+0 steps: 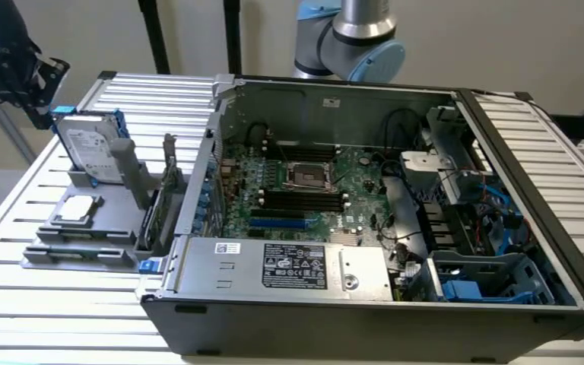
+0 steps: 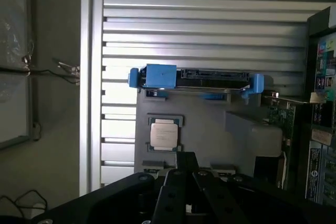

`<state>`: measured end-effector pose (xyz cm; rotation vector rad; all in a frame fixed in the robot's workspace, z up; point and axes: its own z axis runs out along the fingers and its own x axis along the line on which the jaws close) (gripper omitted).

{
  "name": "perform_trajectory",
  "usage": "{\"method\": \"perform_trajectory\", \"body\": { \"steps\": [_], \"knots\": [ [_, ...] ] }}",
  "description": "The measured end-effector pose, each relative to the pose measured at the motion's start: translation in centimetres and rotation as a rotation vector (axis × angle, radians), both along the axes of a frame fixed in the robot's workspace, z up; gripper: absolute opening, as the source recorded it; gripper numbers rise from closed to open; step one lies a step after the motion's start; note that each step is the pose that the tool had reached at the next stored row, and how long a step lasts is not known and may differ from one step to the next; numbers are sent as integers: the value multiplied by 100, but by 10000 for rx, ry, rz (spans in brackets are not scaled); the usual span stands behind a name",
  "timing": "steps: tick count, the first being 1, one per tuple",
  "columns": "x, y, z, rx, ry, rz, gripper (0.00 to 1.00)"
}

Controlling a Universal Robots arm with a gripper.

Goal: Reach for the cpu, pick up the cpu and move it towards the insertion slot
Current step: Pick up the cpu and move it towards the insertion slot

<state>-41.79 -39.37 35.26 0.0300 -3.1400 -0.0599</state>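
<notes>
Cpu (image 1: 77, 209) lay flat in a tray (image 1: 119, 220) pocket at the exterior view's left, well apart from the slot (image 1: 310, 176). Gripper (image 2: 185, 174) hung clear of it, shut on nothing. It seemed light, stiff and fragile underneath, best pinched by opposite edges.

The arm (image 1: 356, 36) holds its claw (image 2: 186, 170) raised, facing downward
</notes>
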Motion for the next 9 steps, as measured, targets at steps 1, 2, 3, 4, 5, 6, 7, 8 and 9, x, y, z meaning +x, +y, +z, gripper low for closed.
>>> {"method": "perform_trajectory", "body": {
  "steps": [1,2,3,4,5,6,7,8,9],
  "knots": [
    [-29,-1,-4,0,0,0,11],
    [-58,-1,-8,0,1,0,11],
    [-86,-1,-11,0,1,-1,11],
    [-112,-1,-13,0,2,0,11],
    [-128,-1,-14,1,8,0,11],
    [-133,-1,-15,1,22,0,11],
    [-134,-2,-15,0,37,1,11],
    [-135,-2,-14,0,44,1,11],
    [-136,-1,-14,0,48,1,11]
  ]
}}
